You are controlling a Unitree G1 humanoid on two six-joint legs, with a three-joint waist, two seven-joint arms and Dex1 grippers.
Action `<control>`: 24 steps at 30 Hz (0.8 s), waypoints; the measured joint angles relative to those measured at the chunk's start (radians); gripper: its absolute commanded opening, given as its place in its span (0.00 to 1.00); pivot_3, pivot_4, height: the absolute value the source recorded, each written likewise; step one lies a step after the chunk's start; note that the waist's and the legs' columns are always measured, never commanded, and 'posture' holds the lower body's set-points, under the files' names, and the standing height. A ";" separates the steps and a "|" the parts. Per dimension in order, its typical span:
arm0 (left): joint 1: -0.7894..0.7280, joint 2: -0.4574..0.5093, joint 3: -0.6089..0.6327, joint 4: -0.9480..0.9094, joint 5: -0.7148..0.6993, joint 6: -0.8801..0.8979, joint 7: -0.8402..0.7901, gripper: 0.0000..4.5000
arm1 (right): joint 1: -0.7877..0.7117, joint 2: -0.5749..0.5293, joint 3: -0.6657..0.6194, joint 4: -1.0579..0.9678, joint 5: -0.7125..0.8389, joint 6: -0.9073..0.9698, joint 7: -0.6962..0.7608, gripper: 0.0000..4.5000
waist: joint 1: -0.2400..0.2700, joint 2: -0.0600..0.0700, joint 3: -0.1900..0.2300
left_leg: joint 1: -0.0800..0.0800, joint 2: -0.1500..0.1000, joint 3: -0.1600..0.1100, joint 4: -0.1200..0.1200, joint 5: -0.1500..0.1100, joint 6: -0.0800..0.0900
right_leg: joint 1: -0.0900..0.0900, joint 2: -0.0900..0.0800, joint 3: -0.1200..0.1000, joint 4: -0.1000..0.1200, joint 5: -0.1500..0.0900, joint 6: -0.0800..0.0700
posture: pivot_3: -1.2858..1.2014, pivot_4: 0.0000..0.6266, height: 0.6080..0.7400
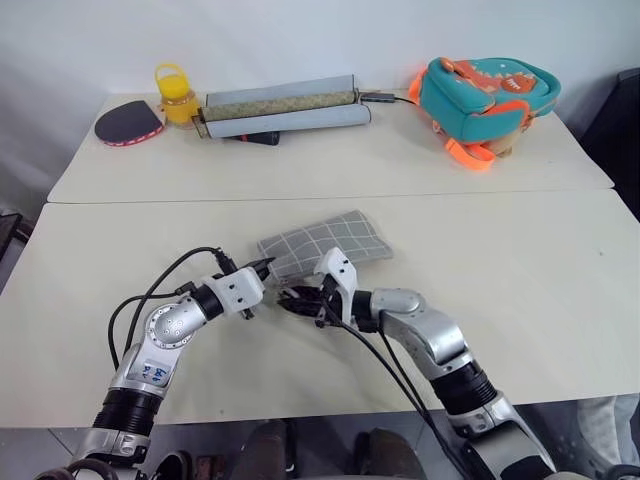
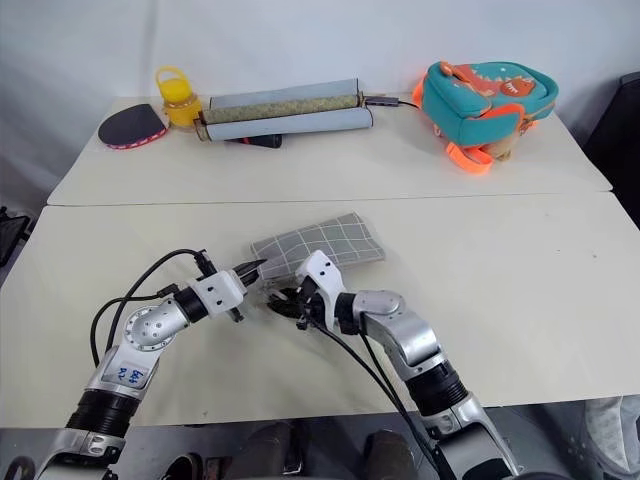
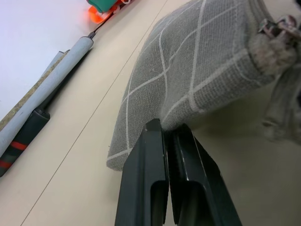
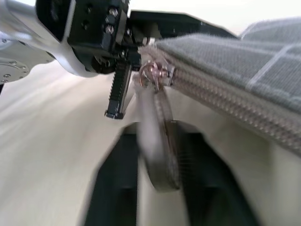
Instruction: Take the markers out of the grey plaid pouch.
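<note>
Table (image 1: pixel 560 300): cream top, two slabs joined by seam.
Backpack (image 1: pixel 485 95): teal and orange, far right corner.
Rolled mats (image 1: pixel 285 112): grey, far edge; paddle (image 1: pixel 128 122) and yellow jar (image 1: pixel 178 97) beside them at left.
Pouch (image 1: pixel 325 245): grey plaid, flat on near slab, centre; zipper closed along edge, markers not visible.
Left gripper (image 1: pixel 262 268): fingers pressed together, pinching pouch's near corner.
Right gripper (image 1: pixel 292 300): fingers closing on zipper pull loop (image 4: pixel 157 141) at same corner, just beside left gripper.
</note>
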 measured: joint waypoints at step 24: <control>0.042 0.055 0.089 -0.023 -0.257 0.070 -0.136 0.00 | -0.086 -0.381 -0.233 0.250 -0.016 -0.207 0.283 0.22 | 0.000 0.000 0.000 | 0.000 0.001 0.003 0.000 0.000 0.001 | 0.001 0.000 0.000 -0.004 0.000 0.000 | 0.52 0.24 1.00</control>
